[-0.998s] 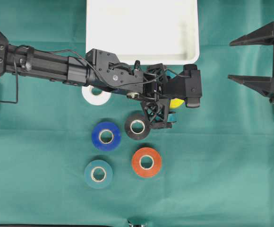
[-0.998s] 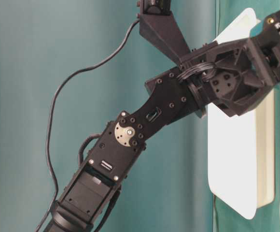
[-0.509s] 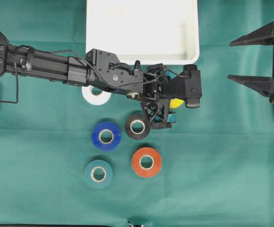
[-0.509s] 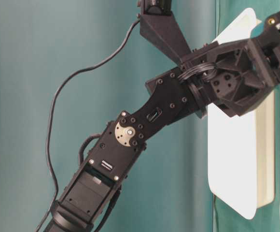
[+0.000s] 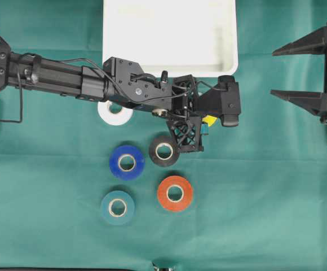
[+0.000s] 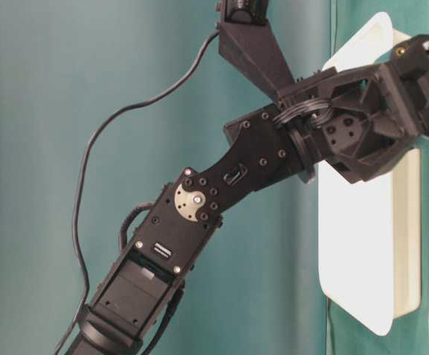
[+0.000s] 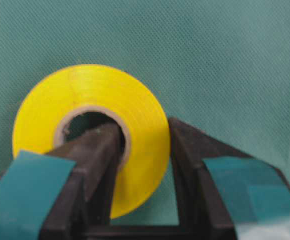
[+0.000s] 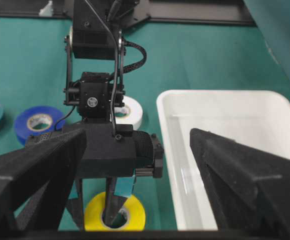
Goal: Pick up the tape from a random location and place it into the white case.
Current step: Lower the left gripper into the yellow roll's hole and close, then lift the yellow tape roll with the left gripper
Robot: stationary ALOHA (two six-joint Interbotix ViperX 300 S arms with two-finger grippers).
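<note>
Left gripper (image 7: pixel 145 165) clamped on yellow tape (image 7: pixel 90 130), lower centre of wrist frame: one finger (image 7: pixel 92 165) inside core, other outside. White case (image 5: pixel 169 36) top centre overhead. Right gripper (image 5: pixel 299 73) wide.

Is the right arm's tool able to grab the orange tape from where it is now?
Probably yes. The right tool stands open at the right edge, and the orange tape lies alone on the cloth, with bare cloth between them. The left tool, shut on the yellow tape, sits farther up.
</note>
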